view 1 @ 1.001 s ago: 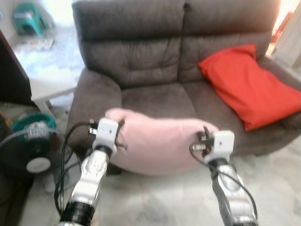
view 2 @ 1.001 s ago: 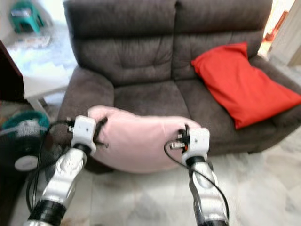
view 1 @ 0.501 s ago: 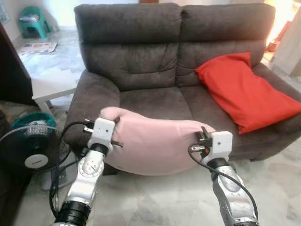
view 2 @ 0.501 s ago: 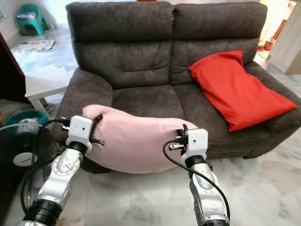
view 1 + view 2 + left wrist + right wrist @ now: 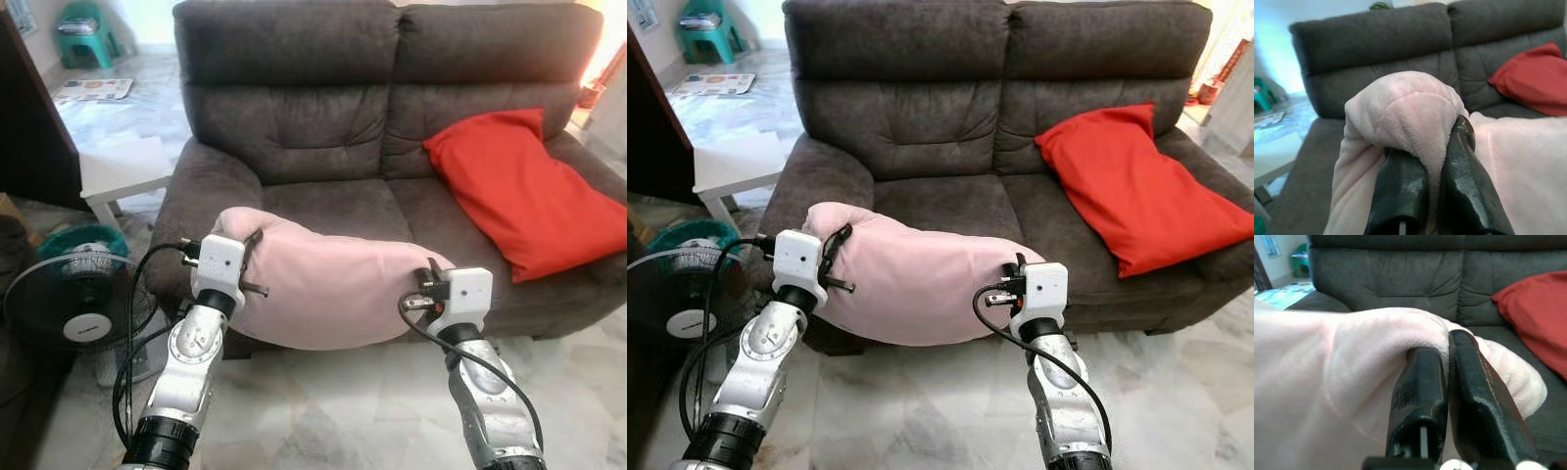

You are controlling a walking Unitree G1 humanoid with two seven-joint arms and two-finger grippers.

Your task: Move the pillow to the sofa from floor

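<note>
step: carrying pillow (image 5: 333, 284) to sofa (image 5: 294, 127) | left gripper (image 5: 1432, 147) pinching its left end, right gripper (image 5: 1447, 357) pinching its right end | pillow mid-frame, held off floor before the seat | next: push forward over the seat, then release

From where I stand, no lettering, brand, number or sign can be read anywhere, and the printed sheet (image 5: 93, 89) lying on the floor by the green stool (image 5: 82, 31) is too small and blurred to make out.
</note>
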